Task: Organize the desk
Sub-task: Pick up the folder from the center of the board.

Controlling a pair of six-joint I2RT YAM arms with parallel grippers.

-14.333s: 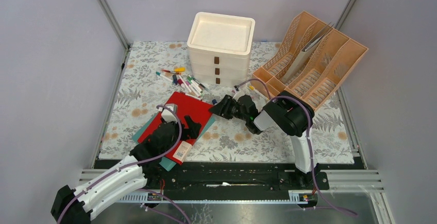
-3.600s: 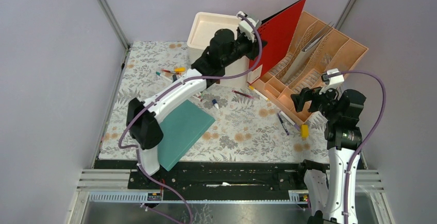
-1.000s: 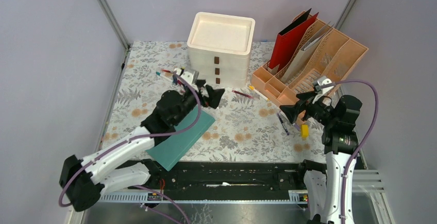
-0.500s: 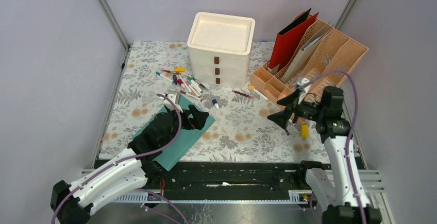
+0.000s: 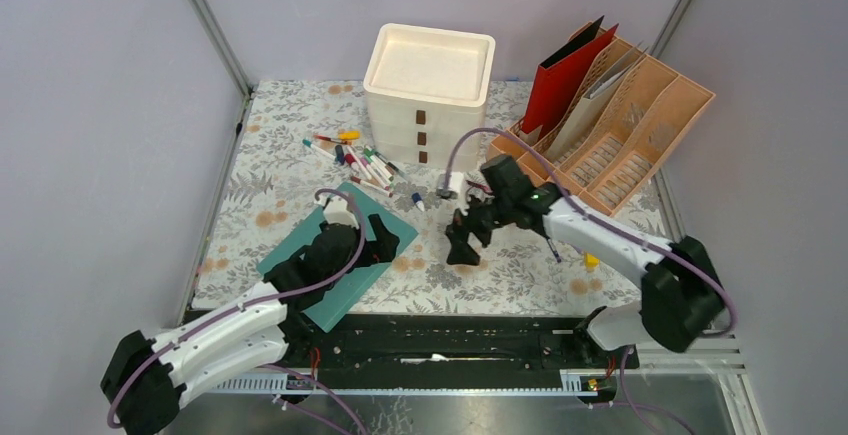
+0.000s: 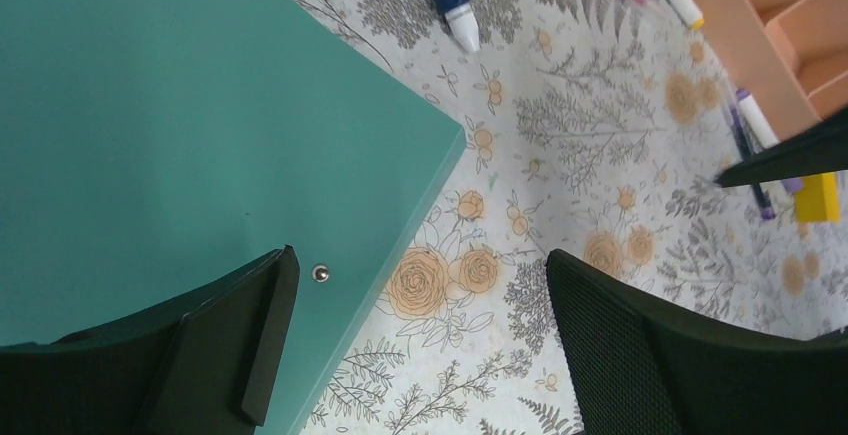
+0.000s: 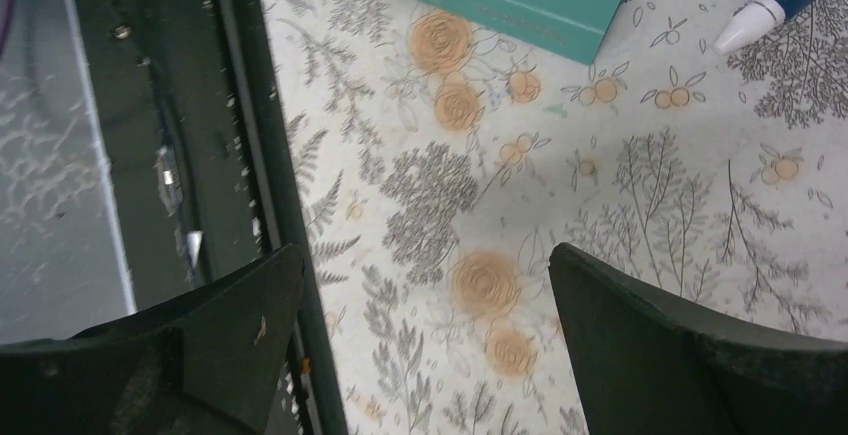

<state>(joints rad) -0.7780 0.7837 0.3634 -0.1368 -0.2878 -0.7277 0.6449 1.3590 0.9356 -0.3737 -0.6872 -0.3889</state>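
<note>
Over the teal folder's corner we see the left pincer wide, empty; right pincer wide too, apparently hovering above the worktop by the front rail.

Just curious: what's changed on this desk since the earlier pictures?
The flat red folder left the teal folder and now stands in the peach file rack; the left gripper carried it there, let go and returned, open, over the teal folder's edge. The right gripper, open, swung from the right to the middle of the flower-print desk. The white three-drawer unit stayed.
</note>
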